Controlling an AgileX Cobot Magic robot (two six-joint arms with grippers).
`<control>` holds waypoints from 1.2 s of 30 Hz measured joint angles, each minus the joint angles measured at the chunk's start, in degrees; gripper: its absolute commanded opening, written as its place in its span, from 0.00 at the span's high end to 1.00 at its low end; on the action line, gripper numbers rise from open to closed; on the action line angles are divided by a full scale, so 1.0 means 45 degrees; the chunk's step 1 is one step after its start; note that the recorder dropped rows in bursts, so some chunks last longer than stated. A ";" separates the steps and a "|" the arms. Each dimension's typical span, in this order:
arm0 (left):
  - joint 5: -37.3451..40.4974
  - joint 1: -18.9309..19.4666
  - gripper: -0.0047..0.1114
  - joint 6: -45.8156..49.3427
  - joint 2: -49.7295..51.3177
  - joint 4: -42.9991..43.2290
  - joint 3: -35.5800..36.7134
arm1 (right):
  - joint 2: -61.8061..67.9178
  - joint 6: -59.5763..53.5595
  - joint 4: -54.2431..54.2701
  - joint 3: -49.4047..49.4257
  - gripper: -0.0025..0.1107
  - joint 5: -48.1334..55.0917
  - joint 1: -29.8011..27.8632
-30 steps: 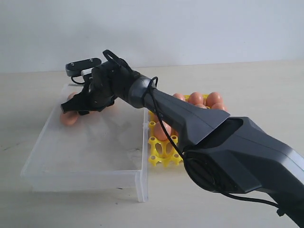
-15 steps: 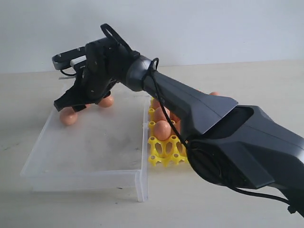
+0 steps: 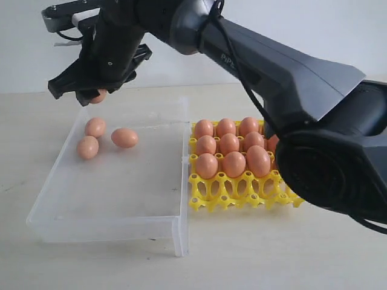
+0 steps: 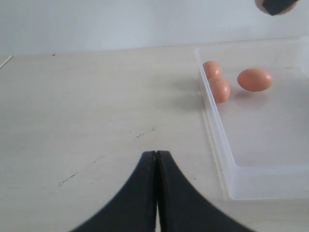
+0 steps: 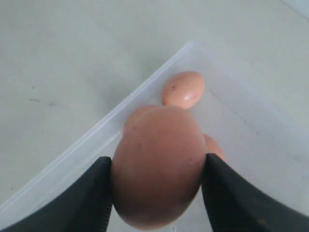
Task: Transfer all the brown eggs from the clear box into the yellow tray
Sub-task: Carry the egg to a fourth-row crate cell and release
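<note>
My right gripper (image 3: 84, 93) hangs high over the far left corner of the clear box (image 3: 115, 226), shut on a brown egg (image 5: 157, 164) that fills the space between its two black fingers (image 5: 91, 193). Three more brown eggs (image 3: 124, 138) lie loose in the box's far left corner, also seen in the left wrist view as eggs (image 4: 254, 79). The yellow tray (image 3: 242, 196) stands right of the box with several brown eggs (image 3: 233, 163) in its back cups; its front row is bare. My left gripper (image 4: 156, 155) is shut with nothing in it, over the bare table left of the box.
The right arm's dark bulk (image 3: 314, 121) reaches across from the lower right, above the tray and box. A pale wall runs behind the beige table (image 3: 272, 266). The box's near wall (image 3: 109, 229) stands close to the table's front.
The right gripper has risen from inside the box's far left corner, lifting one egg clear. The arm swung upward, uncovering the tray and the eggs left in the box.
</note>
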 measured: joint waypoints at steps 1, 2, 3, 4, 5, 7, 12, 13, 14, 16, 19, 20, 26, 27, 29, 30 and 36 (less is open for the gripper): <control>0.0000 0.0000 0.96 0.0000 0.0000 0.0000 0.0000 | -0.0100 -0.0224 -0.0029 0.0242 0.98 -0.0462 0.0061; 0.0000 0.0000 0.96 0.0000 0.0000 0.0000 0.0000 | -0.0276 -0.0729 -0.0029 0.0577 0.98 -0.1033 0.0179; 0.0000 0.0000 0.96 0.0000 0.0000 0.0000 0.0000 | -0.0414 -0.1157 -0.0004 0.0737 0.98 -0.1093 0.0211; 0.0000 0.0000 0.96 0.0000 0.0000 0.0000 0.0000 | -0.0803 -0.1502 0.0024 0.1280 0.98 -0.1069 0.0276; 0.0000 0.0000 0.96 0.0000 0.0000 0.0000 0.0000 | -0.1129 -0.1502 0.0058 0.1805 0.98 -0.1069 0.0297; 0.0000 0.0000 0.96 0.0000 0.0000 0.0000 0.0000 | -0.2407 -0.1472 0.0006 0.4338 0.98 -0.1440 0.0297; 0.0000 0.0000 0.96 0.0000 0.0000 0.0000 0.0000 | -0.6591 -0.1701 -0.0584 1.1971 0.98 -0.6107 0.0174; 0.0000 0.0000 0.96 0.0000 0.0000 0.0000 0.0000 | -0.7107 -0.1701 -0.0649 1.3243 0.98 -0.7118 0.0140; 0.0000 0.0000 0.96 0.0000 0.0000 0.0000 0.0000 | -0.8266 -0.1701 -0.0798 1.5684 0.98 -0.9788 0.0030; 0.0000 0.0000 0.96 0.0000 0.0000 0.0000 0.0000 | -0.9414 -0.1639 -0.0798 1.8271 0.98 -1.2982 -0.0097; 0.0000 0.0000 0.96 0.0000 0.0000 0.0000 0.0000 | -1.0110 -0.1608 -0.0798 2.0685 0.98 -1.5658 -0.0299; 0.0000 0.0000 0.96 0.0000 0.0000 0.0000 0.0000 | -1.0226 -0.1608 -0.0798 2.1381 0.98 -1.6377 -0.0371; 0.0000 0.0000 0.96 0.0000 0.0000 0.0000 0.0000 | -1.0310 -0.1608 -0.0343 2.3872 0.98 -1.8767 -0.1013; 0.0000 0.0000 0.96 0.0000 0.0000 0.0000 0.0000 | -1.0310 -0.1608 -0.0287 2.4117 0.98 -1.9093 -0.1158; 0.0000 0.0000 0.96 0.0000 0.0000 0.0000 0.0000 | -1.0201 -0.1324 -0.0159 2.4545 0.98 -1.9822 -0.1561; 0.0000 0.0000 0.96 0.0000 0.0000 0.0000 0.0000 | -1.0111 -0.1226 -0.0158 2.4567 0.98 -1.9935 -0.1689; 0.0000 0.0000 0.96 0.0000 0.0000 0.0000 0.0000 | -0.9036 -0.0683 -0.0086 2.4599 0.98 -2.0489 -0.1886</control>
